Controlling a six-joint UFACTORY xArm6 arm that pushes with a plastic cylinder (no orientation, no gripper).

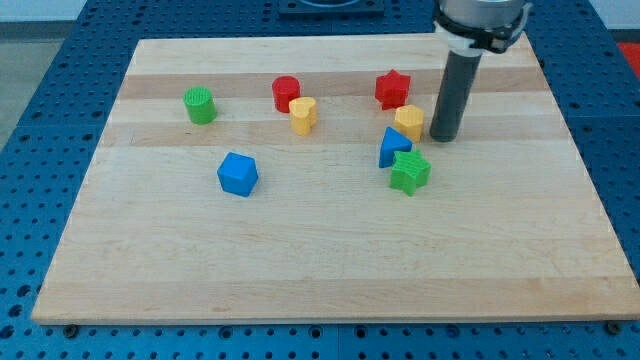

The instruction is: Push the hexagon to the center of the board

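The yellow hexagon block (409, 121) lies on the wooden board (320, 270), right of centre in the upper half. My tip (444, 137) rests on the board just to the right of it, close beside it. A blue block (393, 147) sits directly below the hexagon, touching a green star block (410, 172). A red star block (392, 89) lies just above the hexagon.
A red cylinder (286, 93) and a yellow heart block (303, 115) sit left of centre near the top. A green cylinder (200, 105) is at the upper left. A blue cube (238, 174) lies left of centre. Blue pegboard surrounds the board.
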